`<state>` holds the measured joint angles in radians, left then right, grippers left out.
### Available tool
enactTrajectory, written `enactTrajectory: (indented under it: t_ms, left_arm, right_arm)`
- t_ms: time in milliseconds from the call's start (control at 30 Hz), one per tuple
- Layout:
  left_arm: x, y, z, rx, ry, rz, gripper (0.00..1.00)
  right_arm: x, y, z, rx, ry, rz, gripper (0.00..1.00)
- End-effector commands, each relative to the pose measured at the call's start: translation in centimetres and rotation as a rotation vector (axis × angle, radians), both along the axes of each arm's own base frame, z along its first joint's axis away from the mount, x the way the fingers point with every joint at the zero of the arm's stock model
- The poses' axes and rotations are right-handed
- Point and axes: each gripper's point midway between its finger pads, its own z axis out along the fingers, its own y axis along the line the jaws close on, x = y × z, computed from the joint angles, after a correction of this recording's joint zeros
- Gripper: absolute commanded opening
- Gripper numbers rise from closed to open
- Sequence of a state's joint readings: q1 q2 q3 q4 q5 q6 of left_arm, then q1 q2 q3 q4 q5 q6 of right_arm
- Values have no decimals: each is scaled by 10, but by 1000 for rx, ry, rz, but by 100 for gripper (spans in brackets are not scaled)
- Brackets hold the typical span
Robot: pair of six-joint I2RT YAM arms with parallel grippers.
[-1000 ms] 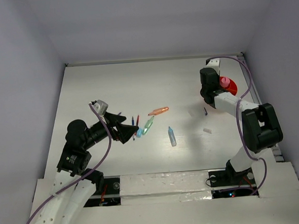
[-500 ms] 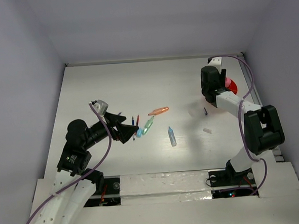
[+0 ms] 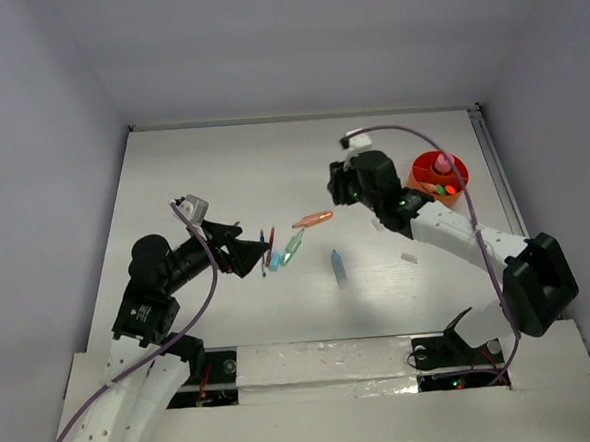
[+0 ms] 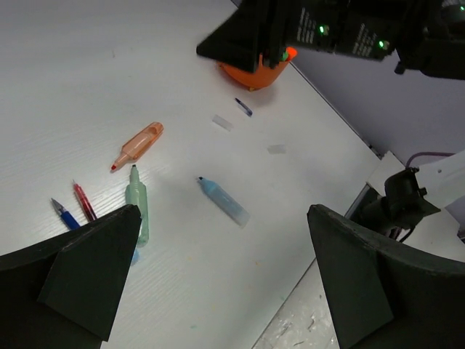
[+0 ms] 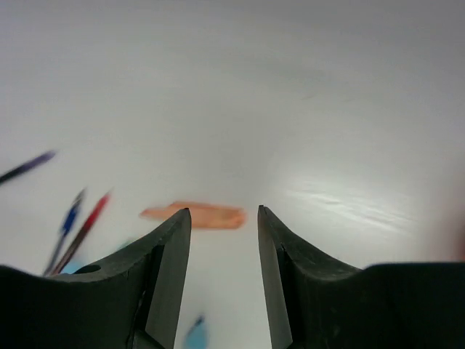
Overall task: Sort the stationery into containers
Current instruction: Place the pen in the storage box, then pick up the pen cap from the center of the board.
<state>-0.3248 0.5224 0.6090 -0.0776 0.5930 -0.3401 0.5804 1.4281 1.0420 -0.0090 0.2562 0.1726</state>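
Left gripper [image 4: 218, 291] gapes wide, empty. Right gripper [image 5: 224, 211], left of the orange cup [image 3: 419, 169], is narrowly parted and empty, framing the orange marker [image 5: 195, 215]. Only the overhead view shows pens [image 3: 442, 162] inside the cup.

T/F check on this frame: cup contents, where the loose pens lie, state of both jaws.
1. The orange cup has items in it. True.
2. The orange highlighter is inside the cup. False: it lies on the table, well left of the cup.
3. The right jaws are shut on a pen. False: they are open with nothing between them.
4. The light blue marker lies apart from the other pens. True.
5. The left jaws are open and empty. True.
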Motion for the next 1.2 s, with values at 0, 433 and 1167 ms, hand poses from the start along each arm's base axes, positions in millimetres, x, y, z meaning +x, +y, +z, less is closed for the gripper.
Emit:
enactTrajectory:
  t_ms: [0,433,1167]
  left_arm:
    - [9,8,12,0,-43,61,99]
    - [35,55,29,44,-77,354,99]
    - [31,51,32,41,-101,324,99]
  right_arm:
    - [-55,83,-19,65,134,403,47]
    - [-149,188,-67,-92,227,998,79]
    - [-127,208,-160,-393,301,923,80]
